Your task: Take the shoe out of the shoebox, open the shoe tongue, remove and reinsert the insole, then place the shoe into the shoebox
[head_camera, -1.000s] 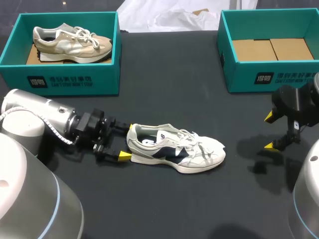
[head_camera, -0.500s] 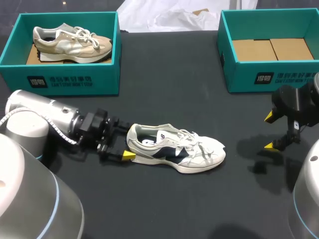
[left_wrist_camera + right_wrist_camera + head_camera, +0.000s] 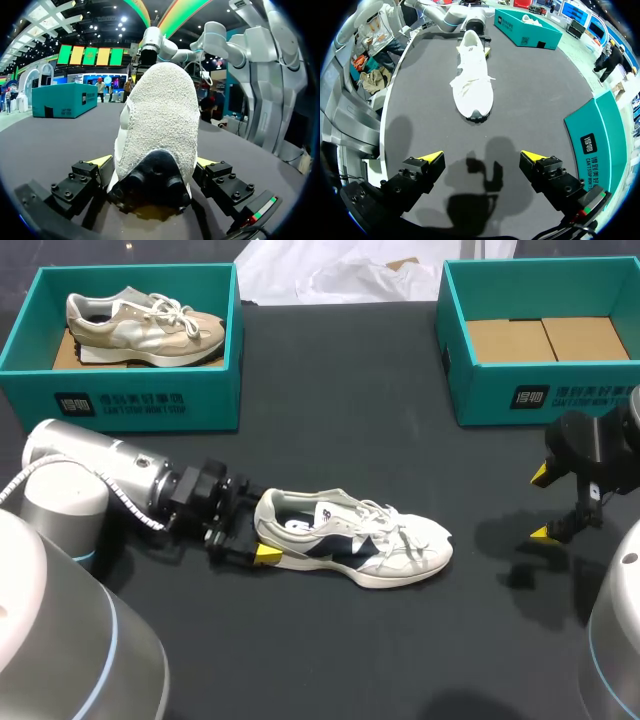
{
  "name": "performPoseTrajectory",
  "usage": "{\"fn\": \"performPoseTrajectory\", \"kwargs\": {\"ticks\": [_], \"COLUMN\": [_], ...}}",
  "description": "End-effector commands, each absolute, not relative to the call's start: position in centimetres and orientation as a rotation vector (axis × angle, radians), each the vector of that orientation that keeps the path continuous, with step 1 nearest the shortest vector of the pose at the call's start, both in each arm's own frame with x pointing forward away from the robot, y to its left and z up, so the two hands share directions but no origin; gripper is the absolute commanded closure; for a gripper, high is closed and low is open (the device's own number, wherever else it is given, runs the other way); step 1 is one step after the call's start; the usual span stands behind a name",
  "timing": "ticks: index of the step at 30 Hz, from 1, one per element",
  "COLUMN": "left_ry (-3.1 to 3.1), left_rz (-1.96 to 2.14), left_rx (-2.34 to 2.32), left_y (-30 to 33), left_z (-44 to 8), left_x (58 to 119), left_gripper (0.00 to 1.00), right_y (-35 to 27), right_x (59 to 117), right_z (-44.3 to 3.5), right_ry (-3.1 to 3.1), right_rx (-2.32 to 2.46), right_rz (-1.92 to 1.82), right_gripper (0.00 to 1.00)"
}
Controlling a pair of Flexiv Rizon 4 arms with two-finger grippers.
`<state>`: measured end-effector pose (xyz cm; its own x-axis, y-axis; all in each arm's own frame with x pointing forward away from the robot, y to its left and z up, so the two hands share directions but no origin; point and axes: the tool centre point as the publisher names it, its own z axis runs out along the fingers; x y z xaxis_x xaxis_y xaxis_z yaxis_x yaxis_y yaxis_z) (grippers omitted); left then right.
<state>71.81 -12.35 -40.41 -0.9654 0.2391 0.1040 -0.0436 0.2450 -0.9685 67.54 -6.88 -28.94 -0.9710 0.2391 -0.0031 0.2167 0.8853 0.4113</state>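
A white and navy shoe (image 3: 350,545) lies on its sole in the middle of the black table, toe pointing right. My left gripper (image 3: 258,530) is at its heel, open. In the left wrist view the heel (image 3: 157,115) sits between the two yellow fingertips (image 3: 102,161), which stand close along its sides. My right gripper (image 3: 540,504) hangs open and empty above the table at the right, well away from the toe. Its wrist view shows the shoe (image 3: 472,75) ahead of it, toe nearest. An empty teal shoebox (image 3: 455,360) with a cardboard floor stands at the back right.
A second teal shoebox (image 3: 130,400) at the back left holds a beige shoe (image 3: 145,325). White paper (image 3: 340,275) lies past the table's far edge. Bare black tabletop spreads between the white shoe and the boxes, and in front of the shoe.
My left gripper has slid to the right, and its fingers now straddle the shoe's heel. The shoe and my right arm have stayed put.
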Motion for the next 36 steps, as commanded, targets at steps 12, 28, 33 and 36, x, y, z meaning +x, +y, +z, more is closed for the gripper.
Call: {"fn": "performPoseTrajectory", "kwargs": {"ticks": [12,28,33,36], "left_ry": [-2.308,-2.36,-2.376,-2.383], "left_rz": [1.792,1.86,1.831,1.819], "left_rx": [-0.187,-0.1,-0.056,-0.038], "left_y": [-14.3,-13.7,-13.6,-13.7], "left_z": [-41.0,-40.4,-40.7,-40.8], "left_x": [70.8,70.5,70.4,70.4], "left_gripper": [0.0,1.0,1.0,1.0], "right_y": [-6.9,-6.9,-6.9,-6.9], "right_x": [67.4,67.4,67.4,67.4], "right_z": [-29.0,-29.0,-29.0,-29.0], "right_ry": [2.995,2.995,2.995,2.995], "right_rx": [0.362,0.362,0.362,0.362], "right_rz": [0.643,0.643,0.643,0.643], "right_gripper": [0.0,0.0,0.0,0.0]}}
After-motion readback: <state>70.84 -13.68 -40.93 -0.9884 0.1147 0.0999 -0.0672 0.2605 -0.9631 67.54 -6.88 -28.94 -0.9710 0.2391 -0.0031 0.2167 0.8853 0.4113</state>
